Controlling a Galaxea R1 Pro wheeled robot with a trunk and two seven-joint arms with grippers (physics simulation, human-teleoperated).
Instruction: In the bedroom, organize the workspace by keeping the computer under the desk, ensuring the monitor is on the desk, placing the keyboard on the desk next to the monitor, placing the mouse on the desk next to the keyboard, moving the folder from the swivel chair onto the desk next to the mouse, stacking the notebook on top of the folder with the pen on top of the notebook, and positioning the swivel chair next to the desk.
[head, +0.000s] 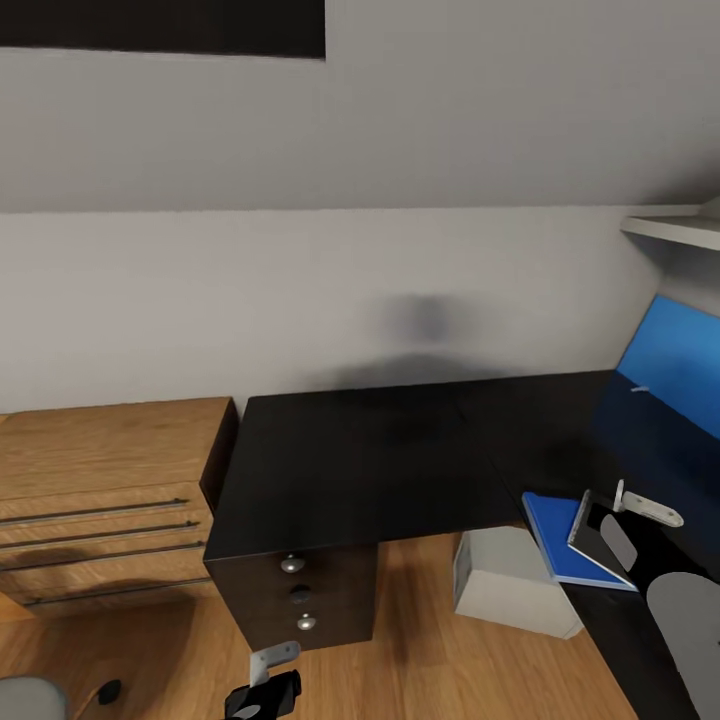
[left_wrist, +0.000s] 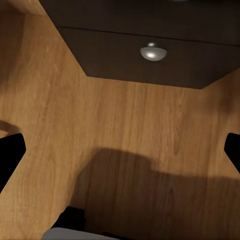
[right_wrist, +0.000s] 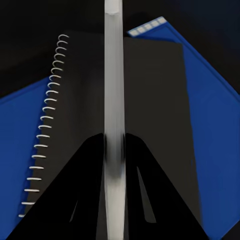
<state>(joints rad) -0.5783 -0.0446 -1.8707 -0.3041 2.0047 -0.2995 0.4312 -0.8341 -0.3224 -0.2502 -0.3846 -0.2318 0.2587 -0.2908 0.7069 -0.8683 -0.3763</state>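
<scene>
The black desk (head: 360, 460) stands against the sloped grey wall, and the light grey computer (head: 510, 580) sits on the floor under it. A blue folder (head: 552, 530) lies at the desk's right front edge. On it rests the dark grey spiral notebook (head: 598, 540) (right_wrist: 80, 115), with blue folder (right_wrist: 210, 115) showing around it. My right gripper (head: 625, 510) (right_wrist: 115, 142) hovers just above the notebook, shut on the whitish pen (right_wrist: 114, 75). My left gripper (head: 265, 690) (left_wrist: 120, 155) hangs open over the wood floor in front of the drawer unit (head: 295, 600).
A light wood cabinet (head: 100, 500) with long metal handles stands left of the desk. A grey seat and a black armrest of the swivel chair (head: 30, 700) peek in at the lower left corner. A blue back panel (head: 675, 365) and a shelf (head: 670, 228) are at the right.
</scene>
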